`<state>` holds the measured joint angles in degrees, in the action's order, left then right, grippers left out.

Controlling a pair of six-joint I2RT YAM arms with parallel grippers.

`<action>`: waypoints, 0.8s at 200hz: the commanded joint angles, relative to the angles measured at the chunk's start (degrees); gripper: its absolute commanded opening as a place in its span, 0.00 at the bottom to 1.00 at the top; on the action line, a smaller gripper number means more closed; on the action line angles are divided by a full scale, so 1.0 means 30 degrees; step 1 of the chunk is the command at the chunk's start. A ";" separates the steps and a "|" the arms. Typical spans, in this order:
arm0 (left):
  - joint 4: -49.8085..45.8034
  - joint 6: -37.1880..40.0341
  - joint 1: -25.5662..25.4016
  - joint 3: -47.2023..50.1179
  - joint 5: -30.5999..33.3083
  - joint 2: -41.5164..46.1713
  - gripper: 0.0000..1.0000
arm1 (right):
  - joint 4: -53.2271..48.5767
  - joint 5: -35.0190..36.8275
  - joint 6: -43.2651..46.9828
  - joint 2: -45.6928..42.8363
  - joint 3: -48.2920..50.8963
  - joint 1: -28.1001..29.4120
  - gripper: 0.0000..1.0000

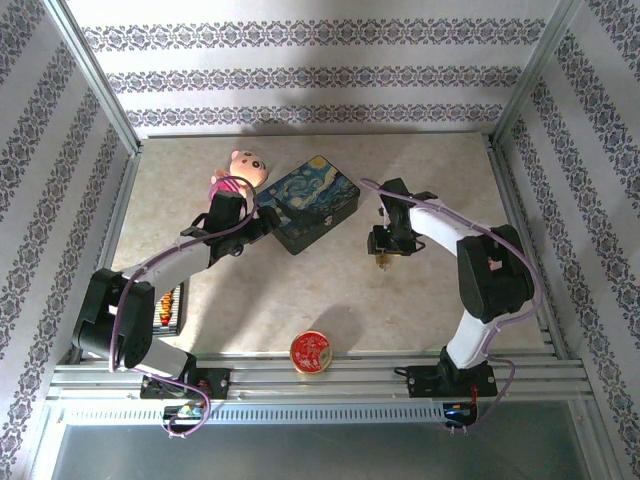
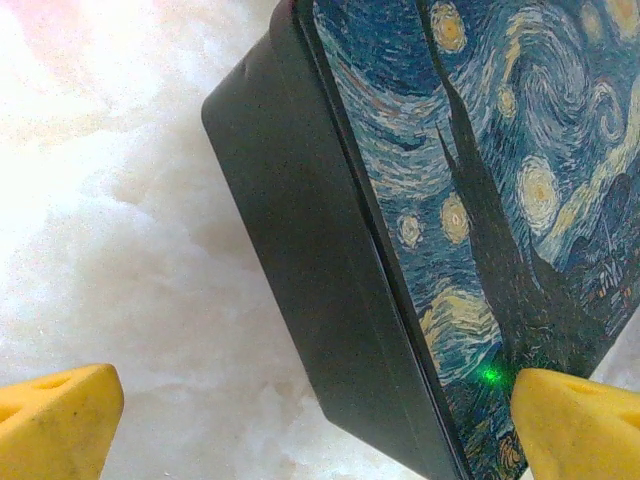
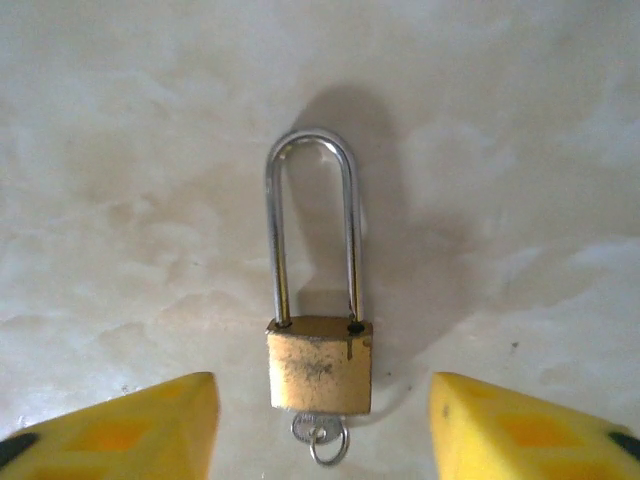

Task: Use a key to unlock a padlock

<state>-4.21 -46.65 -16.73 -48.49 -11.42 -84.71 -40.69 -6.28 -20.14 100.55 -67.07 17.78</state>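
Observation:
A small brass padlock (image 3: 320,365) lies flat on the marbled table between the yellow fingers of my right gripper (image 3: 322,415). The jaws stand open, well apart from the lock on both sides. Its long silvery shackle (image 3: 310,140) points away from me. A small key (image 3: 318,432) with a ring sticks out of the lock's near end. In the top view the right gripper (image 1: 383,250) hovers over the padlock (image 1: 381,263) at centre right. My left gripper (image 2: 315,405) is open over the near corner of a painted starry-night box (image 2: 480,200), gripping nothing.
The painted box (image 1: 312,203) sits at centre back with a pink pig plush (image 1: 240,172) to its left. A round red-gold tin (image 1: 311,352) stands by the near rail. A small colourful object (image 1: 172,308) lies near the left arm's base. Patterned walls enclose the table.

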 commanded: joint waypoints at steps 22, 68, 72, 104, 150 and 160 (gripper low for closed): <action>0.0355 0.0121 0.0377 -0.0842 -0.0207 -0.0362 0.99 | -0.0412 0.0511 0.0171 -0.1235 -0.2413 -0.0272 0.56; -0.0200 0.0614 0.0379 -0.2037 -0.0976 -0.1269 0.99 | 0.2554 -0.1442 0.0503 0.1177 -0.5729 -0.0821 0.54; -0.0194 0.0612 0.0365 -0.2126 -0.1037 -0.1334 0.99 | 0.2754 -0.1552 0.0530 0.1529 -0.6105 -0.0829 0.54; 0.0086 0.0630 0.0404 -0.2244 -0.0977 -0.1444 0.99 | 0.3438 -0.3032 0.0942 0.4640 -0.9506 -0.0855 0.51; -0.0290 0.1208 0.0411 -0.2793 -0.0325 -0.2043 0.94 | 0.4061 -0.4065 0.0812 0.7197 -1.1644 -0.0654 0.47; -0.0273 0.1305 0.0414 -0.3014 -0.0449 -0.2266 0.92 | 0.4176 -0.4241 0.0767 0.7365 -1.1608 -0.0606 0.45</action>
<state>-4.27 -44.97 -16.38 -55.00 -13.28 -89.65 -29.56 -16.05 -18.02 121.27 -99.61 15.53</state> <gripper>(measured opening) 0.933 0.465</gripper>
